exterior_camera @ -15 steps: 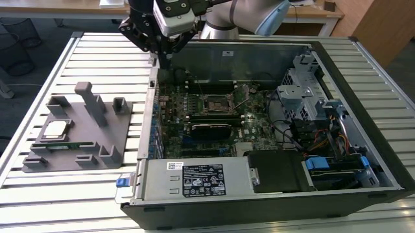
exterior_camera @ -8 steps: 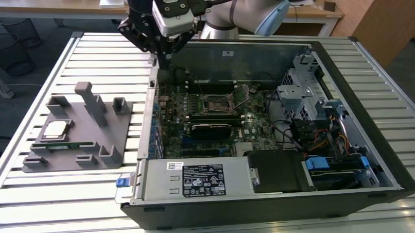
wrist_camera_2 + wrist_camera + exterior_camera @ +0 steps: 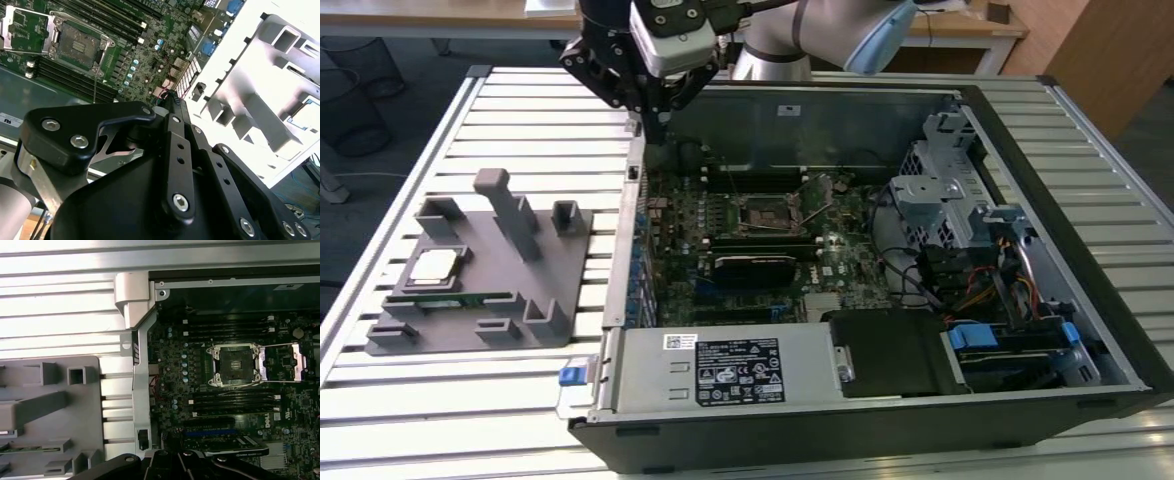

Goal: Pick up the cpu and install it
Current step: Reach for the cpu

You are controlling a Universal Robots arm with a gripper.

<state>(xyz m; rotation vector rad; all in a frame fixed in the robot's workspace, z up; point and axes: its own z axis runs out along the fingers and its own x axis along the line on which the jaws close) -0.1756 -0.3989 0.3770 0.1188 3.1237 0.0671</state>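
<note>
Hand point(image 3: 656, 118) sits in the upper left of the exterior view, pointing down over the far corner of the open computer case point(image 3: 854, 118), on the exterior view's left side of it. We read its fingers as drawn together to a point with nothing between them, though the angle is poor and we hold that loosely. The cpu point(image 3: 434, 267) lies flat, silver top up, on the grey tray point(image 3: 494, 305) in the lower left of the exterior view, well apart from the hand. A green memory stick point(image 3: 451, 297) lies just beside the cpu on the same tray, nearer the camera. Tray and case both stand on the slatted metal counter point(image 3: 520, 120), the tray outside the case on the exterior view's left. Inside the case we note the motherboard point(image 3: 674, 200) and, near its middle, the socket point(image 3: 765, 212). Both wrist views show the socket point(image 3: 75, 45) point(image 3: 236, 362) bare, its metal frame point(image 3: 300, 360) swung open to one side.
</note>
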